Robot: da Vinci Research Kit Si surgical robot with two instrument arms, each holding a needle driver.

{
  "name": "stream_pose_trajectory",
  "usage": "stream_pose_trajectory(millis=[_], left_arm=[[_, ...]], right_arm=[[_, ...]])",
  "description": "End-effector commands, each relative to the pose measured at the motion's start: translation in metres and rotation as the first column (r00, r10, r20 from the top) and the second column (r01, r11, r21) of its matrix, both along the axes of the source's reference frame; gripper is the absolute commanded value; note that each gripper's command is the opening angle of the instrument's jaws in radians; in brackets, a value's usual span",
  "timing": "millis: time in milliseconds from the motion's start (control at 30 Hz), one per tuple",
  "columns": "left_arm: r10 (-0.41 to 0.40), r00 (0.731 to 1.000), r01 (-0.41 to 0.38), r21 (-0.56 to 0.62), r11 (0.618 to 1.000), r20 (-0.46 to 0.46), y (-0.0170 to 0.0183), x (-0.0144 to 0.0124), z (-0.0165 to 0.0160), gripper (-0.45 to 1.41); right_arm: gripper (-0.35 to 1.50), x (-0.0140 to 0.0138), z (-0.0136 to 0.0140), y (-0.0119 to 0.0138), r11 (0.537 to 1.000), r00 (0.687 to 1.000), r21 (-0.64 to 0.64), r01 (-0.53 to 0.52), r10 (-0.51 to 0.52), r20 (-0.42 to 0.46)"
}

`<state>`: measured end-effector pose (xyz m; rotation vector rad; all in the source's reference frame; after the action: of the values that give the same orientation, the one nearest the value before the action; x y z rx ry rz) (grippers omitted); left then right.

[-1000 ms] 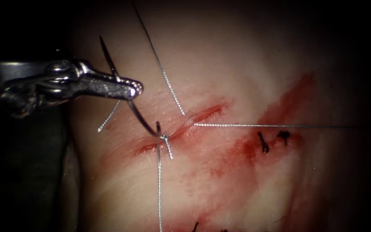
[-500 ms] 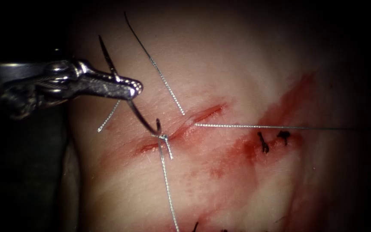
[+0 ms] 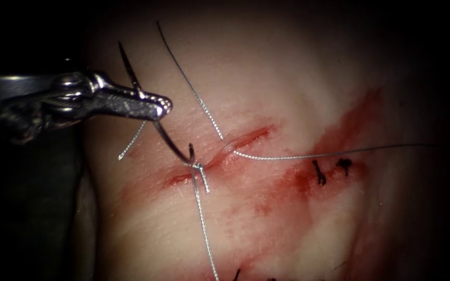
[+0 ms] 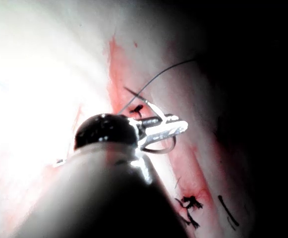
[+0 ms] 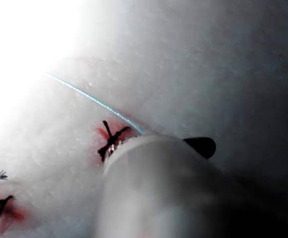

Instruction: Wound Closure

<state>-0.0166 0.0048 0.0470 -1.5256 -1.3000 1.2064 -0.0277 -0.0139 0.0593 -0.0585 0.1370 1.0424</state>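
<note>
Left of the cut [image 3: 235, 141], left tool [image 3: 163, 106] grips needle [image 3: 154, 117] mid-curve (tip free).

Dark surround, one bright light

A dark curved needle [image 3: 157, 125] is gripped mid-curve in the left claw [image 3: 163, 106], its tip free in the air above.

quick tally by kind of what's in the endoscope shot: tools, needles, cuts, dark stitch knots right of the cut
Steel left needle driver, jaws shut mid-curve on the needle: 1
Dark curved needle, tip free in the air: 1
Red open cut in the pale tissue: 1
Dark stitch knots: 2
Total: 5
</note>
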Motion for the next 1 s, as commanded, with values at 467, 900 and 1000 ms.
stream_pose_trajectory(millis=[467, 900, 1000], left_arm=[[-0.002, 1.000, 0.002, 0.000, 1.000, -0.001, -0.0001, -0.0007, 0.0005, -0.45], [-0.004, 1.000, 0.004, 0.000, 1.000, -0.002, -0.0001, -0.0008, 0.0004, -0.45], [-0.004, 1.000, 0.004, 0.000, 1.000, -0.002, -0.0002, -0.0009, 0.0004, -0.45]], right_arm=[[0.96, 0.0250, -0.0145, 0.0051, 0.942, 0.911, -0.244, 0.231, -0.297, -0.285], [0.54, 0.0475, -0.0073, -0.0011, 0.819, 0.692, -0.375, 0.435, -0.570, -0.443], [0.57, 0.0500, -0.0050, -0.0023, 0.786, 0.653, -0.395, 0.476, -0.617, -0.440]])
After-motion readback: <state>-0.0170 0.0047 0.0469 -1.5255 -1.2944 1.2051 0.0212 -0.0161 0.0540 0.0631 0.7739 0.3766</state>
